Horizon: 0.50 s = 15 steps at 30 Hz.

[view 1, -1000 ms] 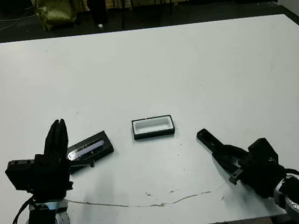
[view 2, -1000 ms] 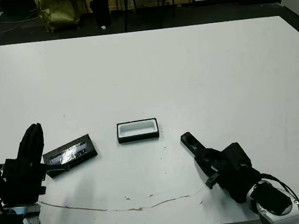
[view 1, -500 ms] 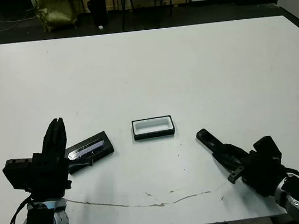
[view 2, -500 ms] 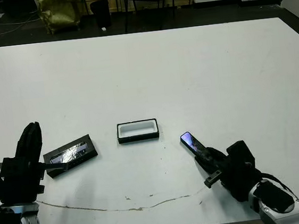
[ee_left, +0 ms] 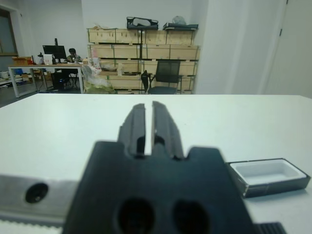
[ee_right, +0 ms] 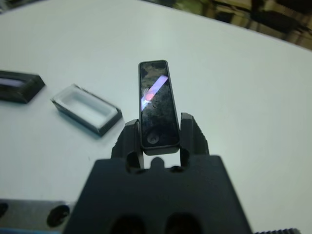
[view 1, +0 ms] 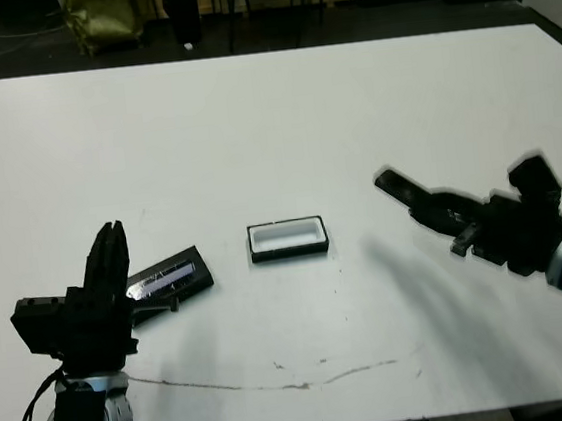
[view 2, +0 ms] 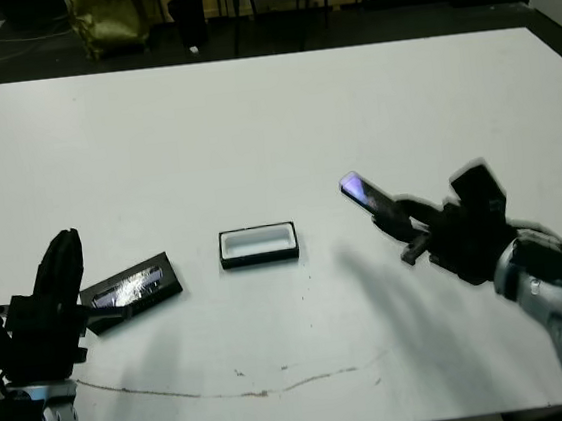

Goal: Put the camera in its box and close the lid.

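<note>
My right gripper (ee_right: 157, 141) is clamped on the camera (ee_right: 156, 104), a slim matte-black oblong bar with a glossy face. My two black fingers pinch its lower end, and most of its length juts forward beyond them. In the left eye view the bar sits right of centre, raised clear of the white table (view 1: 282, 120), with its free end aimed toward the picture's left.

That way lies the box (view 1: 288, 239), a small shallow tray with black walls and a white lining, open and empty at the middle of the frame. It is well apart from the bar's tip and lower in the picture. Its long axis runs left to right, and the bar's axis lies roughly along that line, tilted somewhat. My right arm is the nearer one to the box, so I judge that the placing falls to it.

My left gripper (view 1: 112, 246) stands at lower left with its fingers drawn almost together and holding nothing. Just beside it lies the lid (view 1: 169, 279), a flat black rectangular panel with a silvery strip, left of the box.
</note>
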Tool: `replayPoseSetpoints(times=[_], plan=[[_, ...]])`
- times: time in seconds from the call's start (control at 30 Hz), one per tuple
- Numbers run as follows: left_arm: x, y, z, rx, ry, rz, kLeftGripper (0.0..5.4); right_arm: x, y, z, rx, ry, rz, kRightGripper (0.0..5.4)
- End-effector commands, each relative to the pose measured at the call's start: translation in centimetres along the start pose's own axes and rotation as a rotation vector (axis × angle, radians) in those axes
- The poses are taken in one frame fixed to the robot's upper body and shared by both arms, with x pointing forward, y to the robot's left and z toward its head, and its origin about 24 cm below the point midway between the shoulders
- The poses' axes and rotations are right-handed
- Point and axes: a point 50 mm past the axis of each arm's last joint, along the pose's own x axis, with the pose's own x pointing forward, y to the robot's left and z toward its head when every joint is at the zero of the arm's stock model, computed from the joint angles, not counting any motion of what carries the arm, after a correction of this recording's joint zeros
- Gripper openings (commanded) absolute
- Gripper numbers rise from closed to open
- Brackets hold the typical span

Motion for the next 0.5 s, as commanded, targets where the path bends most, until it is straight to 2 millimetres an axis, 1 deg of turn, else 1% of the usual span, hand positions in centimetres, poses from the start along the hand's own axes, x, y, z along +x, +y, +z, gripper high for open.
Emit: replayPoseSetpoints(times=[0.03, 0.13, 0.2, 0.33, 0.5], plan=[[-0.3, 0.1, -0.5, 0.018, 0.046, 0.009, 0.0, 1.1, -1.0, 2.1, -0.073, 0.007, 0.052, 0.38], [-0.4, 0.0, -0.4, 0.025, 0.05, 0.013, 0.0, 2.3, -1.5, 3.6, -0.129, -0.027, 0.151, 0.38], [-0.4, 0.0, -0.3, 0.027, 0.043, 0.012, 0.0, 3.4, -1.6, 4.3, -0.134, -0.033, 0.204, 0.38], [-0.5, 0.0, -0.1, 0.021, 0.037, 0.009, 0.0, 5.3, -1.6, 6.0, -0.291, -0.029, 0.258, 0.38], [-0.6, 0.1, -0.1, 0.023, 0.039, 0.011, 0.0, 7.2, -1.5, 6.5, -0.353, 0.038, 0.326, 0.38]])
